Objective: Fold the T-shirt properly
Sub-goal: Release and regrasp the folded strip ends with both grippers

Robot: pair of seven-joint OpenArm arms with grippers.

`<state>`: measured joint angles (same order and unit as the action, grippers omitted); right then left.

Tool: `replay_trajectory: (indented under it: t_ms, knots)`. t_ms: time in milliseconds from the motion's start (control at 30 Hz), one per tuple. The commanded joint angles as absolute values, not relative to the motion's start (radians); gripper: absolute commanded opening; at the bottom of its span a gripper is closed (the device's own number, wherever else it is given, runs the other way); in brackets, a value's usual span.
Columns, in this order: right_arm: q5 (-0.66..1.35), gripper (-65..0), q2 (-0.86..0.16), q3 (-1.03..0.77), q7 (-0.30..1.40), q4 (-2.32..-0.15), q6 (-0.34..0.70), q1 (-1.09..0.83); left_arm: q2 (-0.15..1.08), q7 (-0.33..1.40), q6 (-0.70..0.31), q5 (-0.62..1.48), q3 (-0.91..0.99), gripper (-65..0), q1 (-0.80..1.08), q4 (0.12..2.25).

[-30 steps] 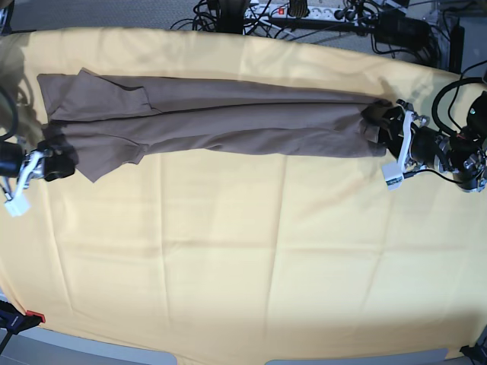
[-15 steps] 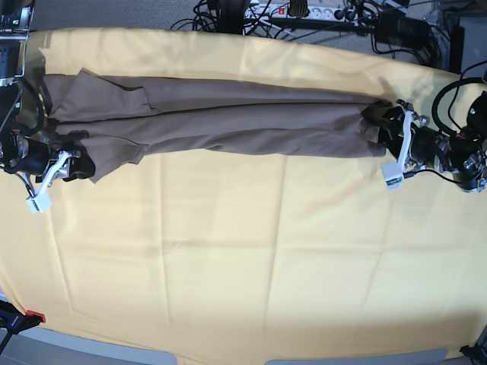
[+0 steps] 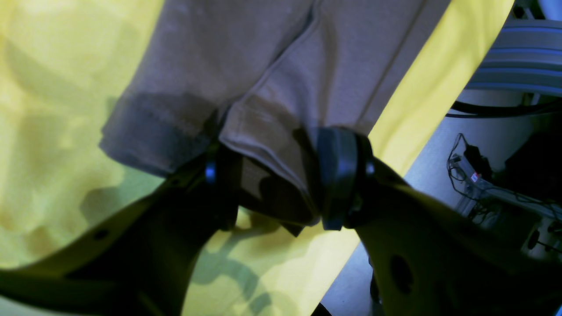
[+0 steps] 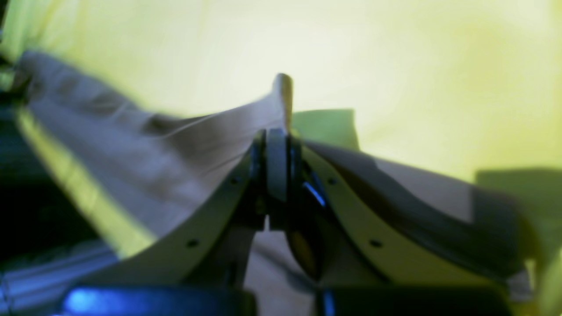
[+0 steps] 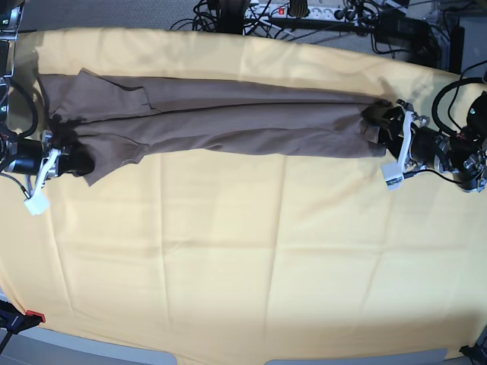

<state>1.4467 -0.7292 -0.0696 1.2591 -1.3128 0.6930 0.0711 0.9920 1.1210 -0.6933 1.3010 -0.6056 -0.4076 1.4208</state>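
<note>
The taupe-brown T-shirt (image 5: pixel 228 122) lies folded lengthwise as a long band across the far part of the yellow cloth (image 5: pixel 266 251). My right gripper (image 5: pixel 82 163) is at the shirt's near left corner. In the right wrist view it (image 4: pixel 276 145) is shut on a raised edge of the shirt (image 4: pixel 175 145). My left gripper (image 5: pixel 374 122) is at the shirt's right end. In the left wrist view its jaws (image 3: pixel 279 180) stand apart, straddling a fold of the hem (image 3: pixel 263 127), with the fingers (image 3: pixel 338 175) raised off the cloth.
The yellow cloth covers the whole table. Cables and a power strip (image 5: pixel 327 15) lie beyond the far edge. The table's far edge and the floor with cables (image 3: pixel 483 184) are close beside the left gripper. A red-tipped clamp (image 5: pixel 30 317) sits at the near left corner.
My right gripper has moved right from the cloth's left edge onto the shirt's near left corner and closed on it. The left arm has not moved.
</note>
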Motion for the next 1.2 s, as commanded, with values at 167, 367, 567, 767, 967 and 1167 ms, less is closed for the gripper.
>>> replay_trajectory:
  t_ms: [167,367,567,767,967,1167]
  knots:
    - [1.484,-65.0,-0.763,-0.080,1.279,-1.512,0.698,-0.036,1.014,1.114,-0.698,1.306,-0.593,-35.1,-0.427,1.429]
    - [1.484,-65.0,-0.812,-0.080,1.345,-1.599,0.698,-0.099,1.014,1.114,-0.698,1.306,-0.593,-35.1,-0.427,1.429]
    - [1.401,-65.0,-0.842,-0.080,1.396,-1.598,0.698,-0.109,1.014,1.114,-0.698,1.310,-0.593,-35.1,-0.427,1.429]
    - [1.386,-65.0,-0.889,-0.080,1.396,-1.598,0.698,-0.142,1.015,1.114,-0.698,1.311,-0.593,-35.1,-0.428,1.429]
    - [1.314,-62.2,-0.890,-0.080,1.396,-1.598,0.698,-0.175,1.017,1.114,-0.698,1.312,-0.592,-35.1,-0.459,1.429]
    - [1.386,-34.4,-0.948,-0.080,1.396,-1.606,0.698,-0.166,1.024,1.122,-0.698,1.313,-0.581,-35.1,-0.532,1.429]
